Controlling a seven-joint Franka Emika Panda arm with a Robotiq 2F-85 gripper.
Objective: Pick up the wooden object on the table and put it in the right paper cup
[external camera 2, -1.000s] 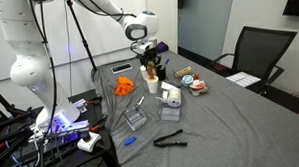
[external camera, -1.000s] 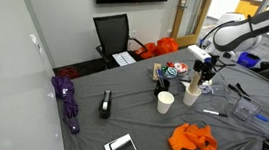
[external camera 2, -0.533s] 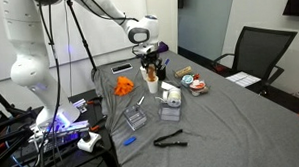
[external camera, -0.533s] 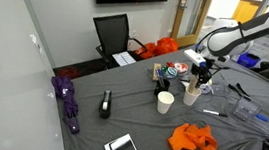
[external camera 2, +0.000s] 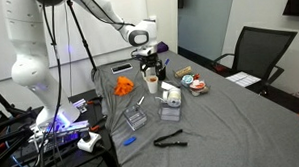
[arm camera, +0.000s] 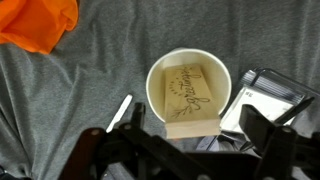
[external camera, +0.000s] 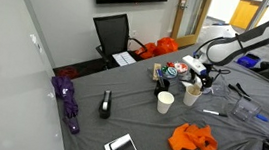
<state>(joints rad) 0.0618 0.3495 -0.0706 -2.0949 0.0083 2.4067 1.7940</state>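
Note:
In the wrist view the wooden object (arm camera: 190, 95), a flat block with script lettering, leans inside a white paper cup (arm camera: 158, 72), its lower end sticking out over the rim. My gripper (arm camera: 195, 135) is open just above it, one dark finger on each side and neither touching the block. In both exterior views the gripper (external camera: 201, 72) (external camera 2: 150, 63) hangs over that cup (external camera: 193, 94) (external camera 2: 152, 83). This is the right one of two cups in an exterior view, with a second paper cup (external camera: 165, 102) to its left.
An orange cloth (external camera: 192, 139) (arm camera: 40, 22) lies near the cups. A clear plastic case (arm camera: 268, 88) and a white pen (arm camera: 119, 112) flank the cup. A purple umbrella (external camera: 67, 100), a black device (external camera: 105, 105), a tablet (external camera: 124, 149) and a black chair (external camera: 112, 32) are further off.
The gripper, shut on the wooden object a second ago, has opened and lowered slightly. The block now rests in the cup by itself.

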